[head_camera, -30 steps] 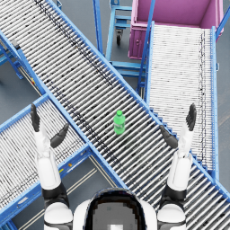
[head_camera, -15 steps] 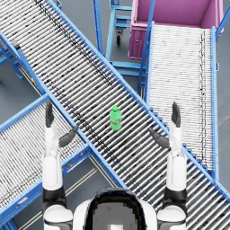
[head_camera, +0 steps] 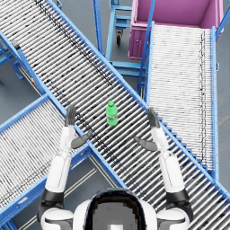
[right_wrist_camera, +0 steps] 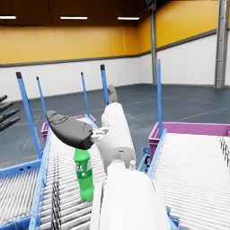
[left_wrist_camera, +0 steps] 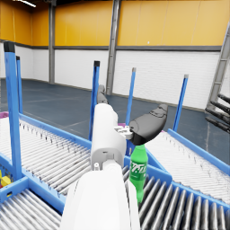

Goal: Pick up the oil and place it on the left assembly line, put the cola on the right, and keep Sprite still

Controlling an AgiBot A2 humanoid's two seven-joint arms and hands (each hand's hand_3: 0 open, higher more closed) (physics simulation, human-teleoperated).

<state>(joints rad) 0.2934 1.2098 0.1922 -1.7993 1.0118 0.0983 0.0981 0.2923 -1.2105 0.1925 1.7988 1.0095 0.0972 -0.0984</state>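
Left hand point(head_camera: 72, 126), right hand point(head_camera: 152, 128) drawn inward, Sprite point(head_camera: 112, 113) between, apparently untouched.

Blue-framed roller conveyor point(head_camera: 67, 58); green Sprite btl point(head_camera: 112, 113) upright on rollers.

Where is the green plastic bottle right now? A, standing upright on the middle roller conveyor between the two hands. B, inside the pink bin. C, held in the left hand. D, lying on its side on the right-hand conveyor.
A: the green plastic bottle stands upright on the grey roller conveyor, with the left hand and right hand open on either side, neither touching it.
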